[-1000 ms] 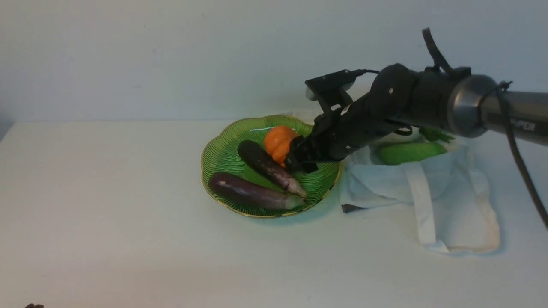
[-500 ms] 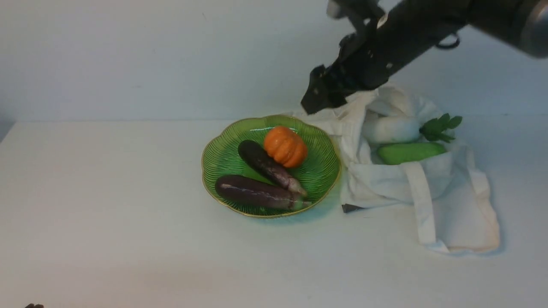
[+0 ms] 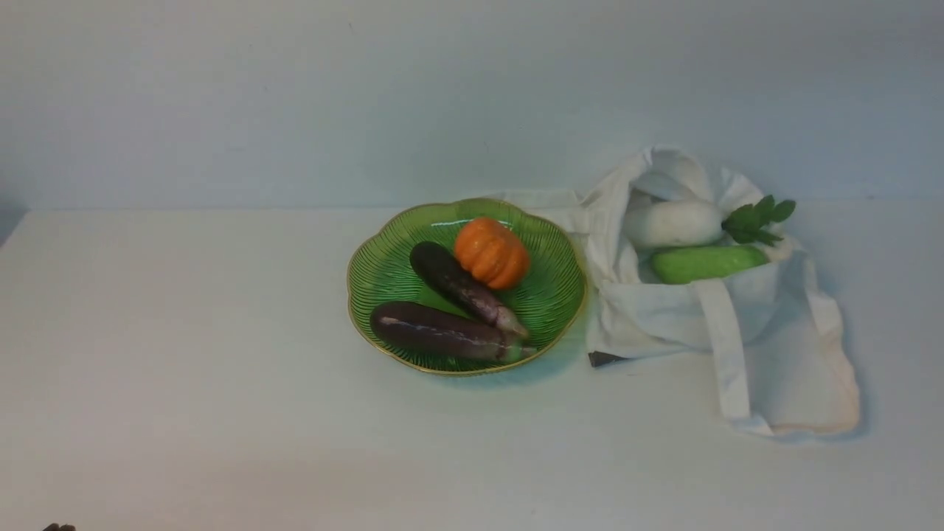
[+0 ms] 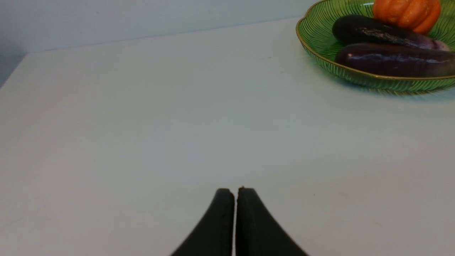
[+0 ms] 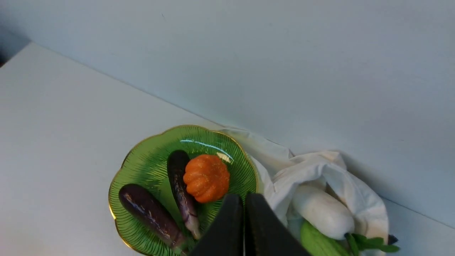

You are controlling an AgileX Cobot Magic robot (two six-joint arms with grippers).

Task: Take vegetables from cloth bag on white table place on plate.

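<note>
Pale grey-blue wall point(image 3: 295, 96) backs a plain white surface point(image 3: 184, 383) that fills the lower two thirds of the front view. At the frame's centre sits the green plate point(image 3: 375, 274), scalloped and finely ribbed, with a thin gold rim.

Three things lie on it. The long glossy purple eggplant point(image 3: 439, 332) runs along the plate's near edge, green stem end toward the right. A shorter blackish eggplant point(image 3: 453, 282) slants across the middle, its pale tip close against the long one's stem end. A small ribbed orange pumpkin point(image 3: 492, 253) sits at the back of the plate, just beside the blackish eggplant.

Right of the plate slumps the off-white cloth bag point(image 3: 796, 376), its fabric reaching the plate's rim. One flat strap handle point(image 3: 726, 354) runs down over its front toward the lower right of the frame. In the bag's open mouth, at the upper right, lie the white radish point(image 3: 672, 223), its green leaves point(image 3: 759, 217) pointing right, and directly below it in the frame the green cucumber point(image 3: 706, 262). Both lie side by side across the frame.

The left claw point(image 4: 235, 193), seen by its own wrist camera, has its two dark fingers pressed together with only a hairline between them and grips nothing. It hangs over bare surface, well apart from the plate. The right claw point(image 5: 244, 199) is likewise fully closed and empty; its wrist camera looks down on the place where plate and bag meet.
</note>
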